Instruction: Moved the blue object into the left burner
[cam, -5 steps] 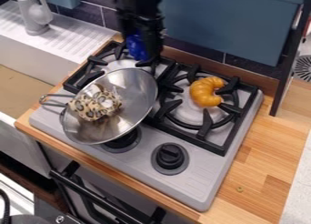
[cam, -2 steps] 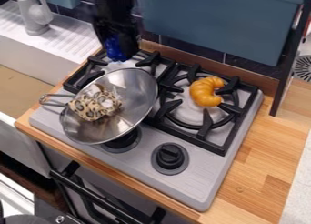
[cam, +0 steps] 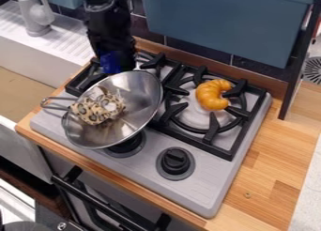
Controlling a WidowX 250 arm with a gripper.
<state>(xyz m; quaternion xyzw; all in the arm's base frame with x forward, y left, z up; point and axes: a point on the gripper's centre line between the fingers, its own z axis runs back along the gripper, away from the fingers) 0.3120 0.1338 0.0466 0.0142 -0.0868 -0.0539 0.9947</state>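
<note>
- The blue object (cam: 111, 62) is held in the gripper (cam: 118, 64), at its lower end, above the left burner (cam: 92, 80).
- Around it, the fingers are closed.
- By the pan (cam: 139, 91), a spotted thing (cam: 95, 110) is contained, just in front.

I'm black nearly all over, from the arm (cam: 108, 26) at the top of the scene, left of centre, down to my gripper (cam: 115, 63). The upper part of me is thick and blocky, crossed by a faint greyish curved edge like the rim of a housing. Below that, I'm a chunky dark body with an uneven outline, small steps and bumps breaking up my sides rather than one smooth tube. A few dull grey glints pick out my edges. My lower end is just as black, its finer parts merging into one dark shape.
</note>
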